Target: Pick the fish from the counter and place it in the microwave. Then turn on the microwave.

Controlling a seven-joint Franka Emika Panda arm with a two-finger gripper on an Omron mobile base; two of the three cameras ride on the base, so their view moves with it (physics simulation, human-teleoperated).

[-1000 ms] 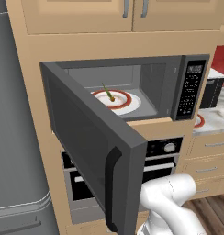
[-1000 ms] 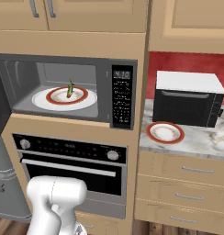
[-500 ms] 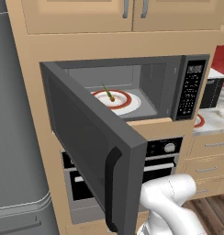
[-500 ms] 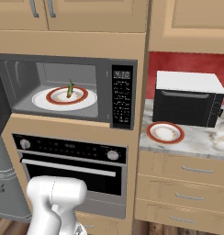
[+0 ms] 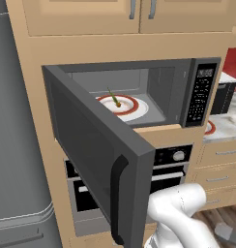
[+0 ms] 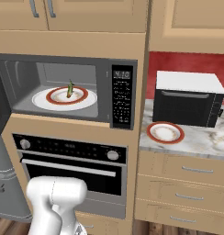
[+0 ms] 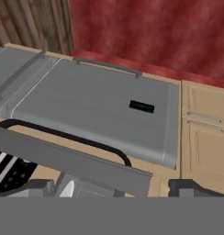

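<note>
Only the arm has moved since the earlier frames. The fish (image 6: 69, 89) lies on the plate (image 6: 64, 98) inside the microwave (image 6: 86, 87), door (image 5: 98, 155) swung open at seven o'clock. The gripper (image 7: 114, 189) is released, empty. Next, likely: shut the door, press start.

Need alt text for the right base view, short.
An open dark grey microwave holds the small fish on a red-rimmed plate, above a black oven. To the right, a second red-rimmed plate and a black-and-white toaster oven sit on the marbled counter.
</note>
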